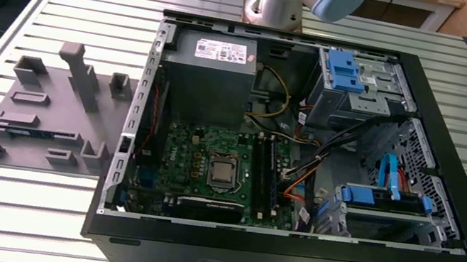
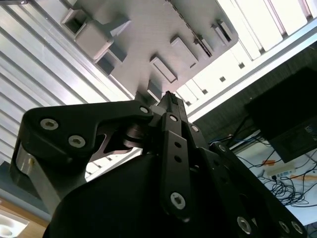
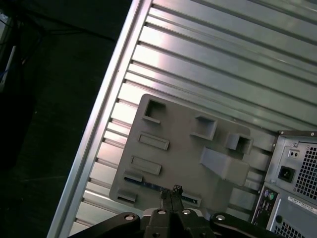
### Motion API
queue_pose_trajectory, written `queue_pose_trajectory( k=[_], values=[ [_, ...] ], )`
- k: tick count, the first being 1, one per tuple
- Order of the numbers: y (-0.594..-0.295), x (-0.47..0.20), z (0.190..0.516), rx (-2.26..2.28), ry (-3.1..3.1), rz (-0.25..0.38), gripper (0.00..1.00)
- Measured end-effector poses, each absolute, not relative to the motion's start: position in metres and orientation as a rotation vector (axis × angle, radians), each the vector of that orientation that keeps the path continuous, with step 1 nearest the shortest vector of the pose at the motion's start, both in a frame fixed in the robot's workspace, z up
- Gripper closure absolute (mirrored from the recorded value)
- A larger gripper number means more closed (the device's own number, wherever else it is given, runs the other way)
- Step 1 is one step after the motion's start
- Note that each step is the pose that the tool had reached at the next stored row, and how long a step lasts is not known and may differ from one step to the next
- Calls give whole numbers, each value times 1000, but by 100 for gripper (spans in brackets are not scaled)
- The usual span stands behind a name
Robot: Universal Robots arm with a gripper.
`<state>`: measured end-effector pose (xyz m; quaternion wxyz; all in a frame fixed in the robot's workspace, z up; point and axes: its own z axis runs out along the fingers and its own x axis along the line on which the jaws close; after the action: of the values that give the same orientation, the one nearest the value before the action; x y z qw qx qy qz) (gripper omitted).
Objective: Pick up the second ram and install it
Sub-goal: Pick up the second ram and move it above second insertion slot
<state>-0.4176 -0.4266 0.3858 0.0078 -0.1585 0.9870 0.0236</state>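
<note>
Claw: the claw [image 3: 171, 192] has its tips pressed together and empty, above the tray [image 3: 183, 148] on the counter [image 3: 223, 59].
Ram: the ram [image 3: 148, 184] sits on edge in a tray slot.
Technique: I judge a good pick needs the tips spread across the thin faces, centred mid-length, then a straight lift.
Risk: a skewed grip probably jams it.

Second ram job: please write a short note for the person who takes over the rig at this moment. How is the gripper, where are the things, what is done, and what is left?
Gripper: shut, holding nothing, up above the gray holder tray.
Second ram: the blue stick lies in the tray, not gripped.
Tray: on the slatted table, at the exterior view's left of the open computer case.
Done: no step on this ram.
Left: the pick-up, and the install on the green motherboard.
</note>
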Motion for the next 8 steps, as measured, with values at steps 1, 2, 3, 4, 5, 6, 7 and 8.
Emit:
queue_pose_trajectory(
  k=[1,2,3,4,5,6,7,8],
  values=[
    [-427,-418,386,-499,3085,74,89],
    [-427,-418,386,-502,3085,74,89],
    [-427,-418,386,-505,3084,74,89],
    [-427,-418,386,-508,3084,74,89],
    [-427,-418,386,-511,3083,74,89],
    [-427,-418,386,-514,3083,74,89],
    [-427,-418,386,-518,3082,74,89],
    [-427,-418,386,-521,3082,74,89]
  ],
)
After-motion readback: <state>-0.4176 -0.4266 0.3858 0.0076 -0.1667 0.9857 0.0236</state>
